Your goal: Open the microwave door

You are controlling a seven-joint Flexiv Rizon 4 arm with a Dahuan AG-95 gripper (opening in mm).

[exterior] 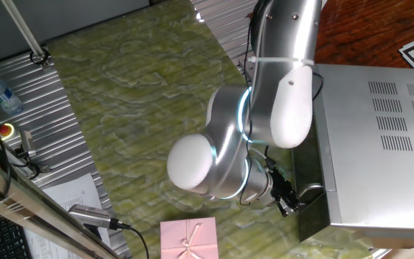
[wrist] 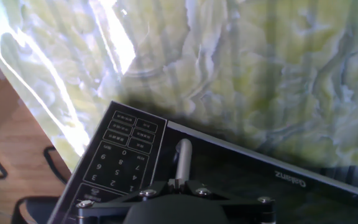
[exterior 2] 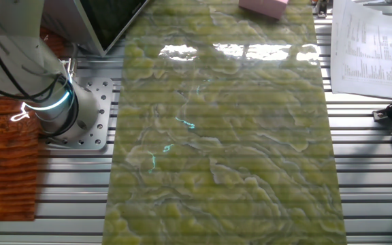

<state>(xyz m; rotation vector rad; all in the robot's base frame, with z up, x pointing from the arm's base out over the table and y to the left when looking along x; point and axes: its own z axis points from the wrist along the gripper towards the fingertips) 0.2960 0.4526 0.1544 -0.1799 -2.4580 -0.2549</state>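
The microwave (exterior: 379, 144), a big silver-grey box with rows of vent slits on top, sits at the right edge of the green marbled worktop (exterior: 142, 108), its dark glass door (wrist: 241, 180) with a silver bar handle (wrist: 182, 163) facing the arm (exterior: 279, 101). Ribbed metal surrounds the worktop, with papers (exterior 2: 366, 41) beyond one edge and a pink box (exterior: 187, 239) near another. Only the hand view shows the door's keypad (wrist: 120, 158); the gripper (exterior: 287, 200) is at the handle, but whether it grips cannot be told.
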